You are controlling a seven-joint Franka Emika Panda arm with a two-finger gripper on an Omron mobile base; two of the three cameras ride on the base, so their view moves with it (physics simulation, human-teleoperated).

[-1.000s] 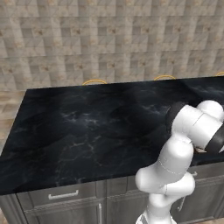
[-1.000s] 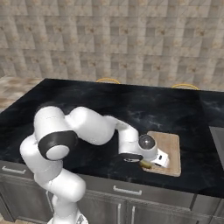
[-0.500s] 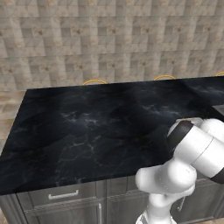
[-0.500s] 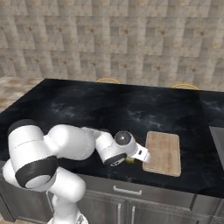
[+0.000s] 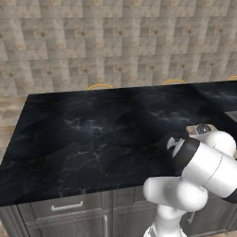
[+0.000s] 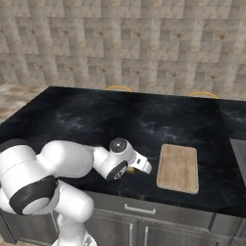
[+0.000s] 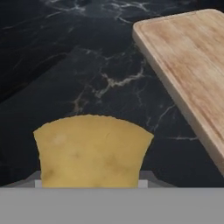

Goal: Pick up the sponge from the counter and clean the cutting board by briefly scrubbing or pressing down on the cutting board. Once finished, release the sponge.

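Arm withdrawn off cutting board (image 6: 178, 168), sponge (image 7: 92, 151) clamped in gripper (image 6: 129, 169)

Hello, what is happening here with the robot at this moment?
The robot's gripper is shut on the yellow sponge and holds it over the black counter, beside the wooden cutting board. The sponge is not on the board now; bare counter lies between them. The board's surface is bare.
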